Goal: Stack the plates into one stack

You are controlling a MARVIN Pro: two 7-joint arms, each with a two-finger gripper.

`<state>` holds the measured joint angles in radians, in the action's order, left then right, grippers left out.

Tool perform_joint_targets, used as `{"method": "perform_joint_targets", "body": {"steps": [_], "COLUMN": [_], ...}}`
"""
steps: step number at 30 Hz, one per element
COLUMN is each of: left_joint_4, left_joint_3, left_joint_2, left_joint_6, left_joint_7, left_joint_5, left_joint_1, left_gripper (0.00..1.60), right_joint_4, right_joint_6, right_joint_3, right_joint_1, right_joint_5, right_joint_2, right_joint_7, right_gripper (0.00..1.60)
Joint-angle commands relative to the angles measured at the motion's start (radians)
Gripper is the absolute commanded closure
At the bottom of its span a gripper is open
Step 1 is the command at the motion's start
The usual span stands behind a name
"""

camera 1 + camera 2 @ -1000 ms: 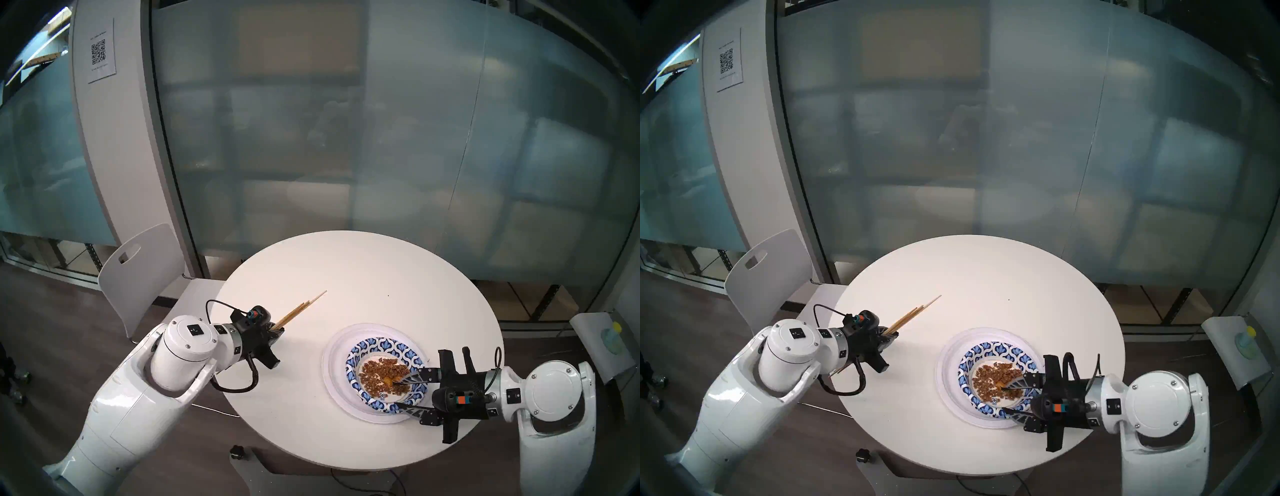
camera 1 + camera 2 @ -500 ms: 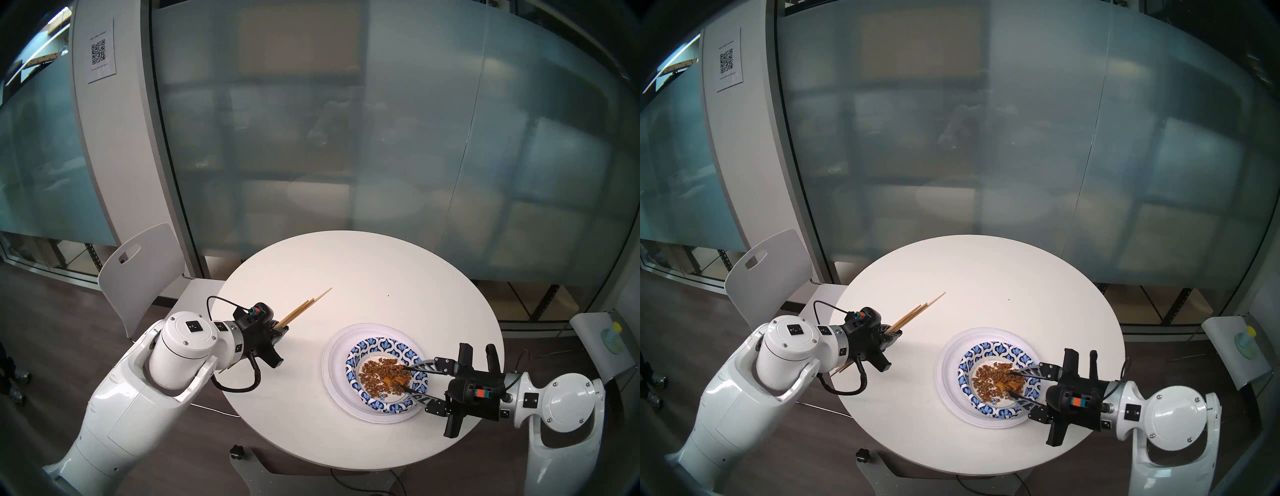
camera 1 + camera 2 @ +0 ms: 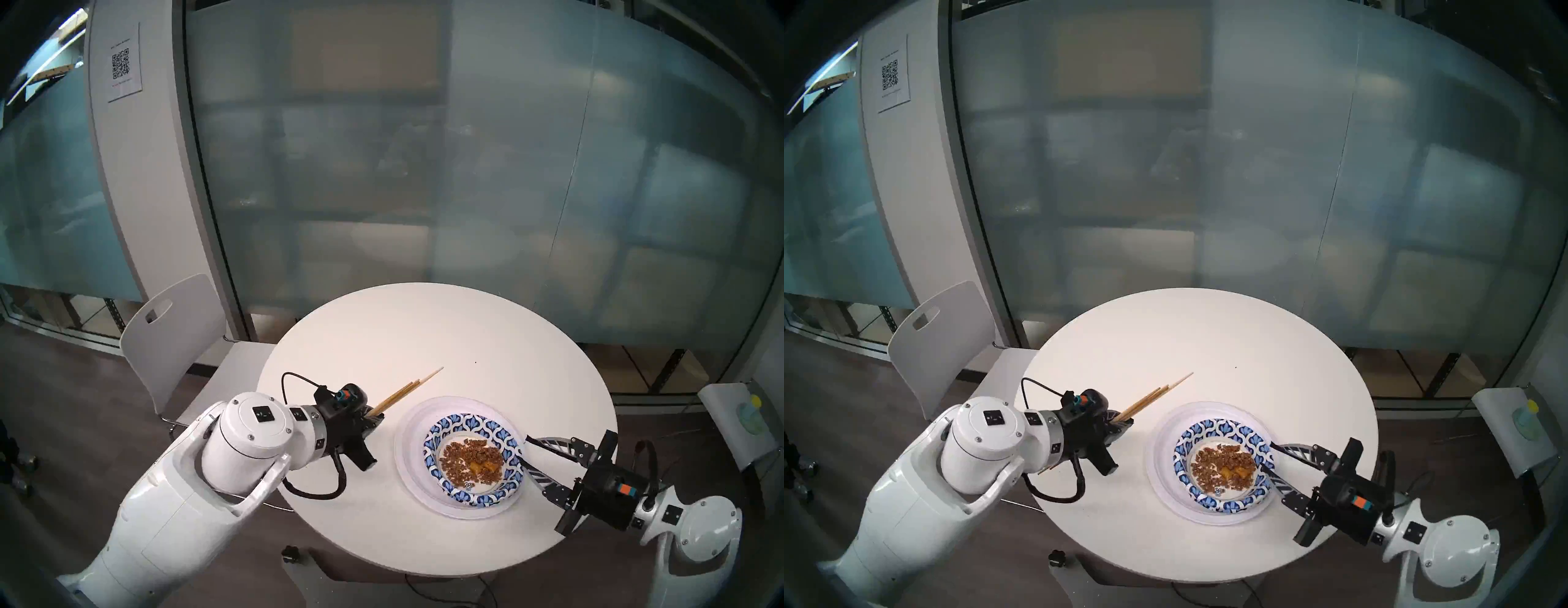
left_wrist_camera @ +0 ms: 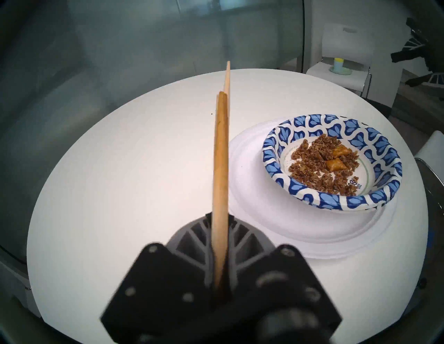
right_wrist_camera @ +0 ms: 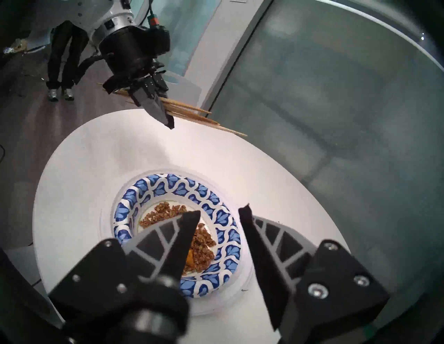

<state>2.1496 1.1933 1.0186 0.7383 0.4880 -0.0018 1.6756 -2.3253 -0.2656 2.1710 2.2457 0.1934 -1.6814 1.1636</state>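
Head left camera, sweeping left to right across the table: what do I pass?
Left end effector shut on the chopsticks → white plate → blue-patterned plate holding food scraps → right end effector, open.

The round table (image 3: 445, 339) is being viewed steeply from above by both head cameras; it is being faced closely by each wrist camera from opposite sides, the patterned plate (image 4: 331, 201) being shared.

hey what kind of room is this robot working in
Probably an office meeting or break area. A round white table stands by a frosted glass wall, with a white chair pulled up and a QR-code notice on the pillar. Plates with food scraps suggest a finished meal.
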Motion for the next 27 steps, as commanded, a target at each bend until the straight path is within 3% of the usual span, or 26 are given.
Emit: {"method": "perform_joint_targets", "body": {"steps": [1, 15, 21, 27], "left_joint_4": [0.056, 0.054, 0.037, 0.011], "left_joint_3": [-0.063, -0.23, -0.295, -0.363], "left_joint_2": [0.017, 0.099, 0.136, 0.167], "left_joint_6": [0.01, 0.083, 0.115, 0.148], "left_joint_7": [-0.002, -0.005, -0.001, 0.008], "left_joint_5": [0.034, 0.113, 0.147, 0.18], "left_joint_1": [-0.048, -0.188, -0.259, -0.313], "left_gripper": [1.6, 1.6, 1.6, 1.6], "right_joint_4": [0.015, 0.08, 0.127, 0.163], "right_joint_6": [-0.064, -0.183, -0.23, -0.271], "right_joint_3": [0.038, 0.069, 0.067, 0.075], "right_joint_1": [0.061, 0.118, 0.129, 0.134], "right_joint_5": [-0.088, -0.228, -0.277, -0.313], "right_joint_2": [-0.089, -0.189, -0.208, -0.209], "right_joint_7": [-0.044, -0.079, -0.079, -0.077], "right_gripper": [0.55, 0.5, 0.54, 0.48]}}
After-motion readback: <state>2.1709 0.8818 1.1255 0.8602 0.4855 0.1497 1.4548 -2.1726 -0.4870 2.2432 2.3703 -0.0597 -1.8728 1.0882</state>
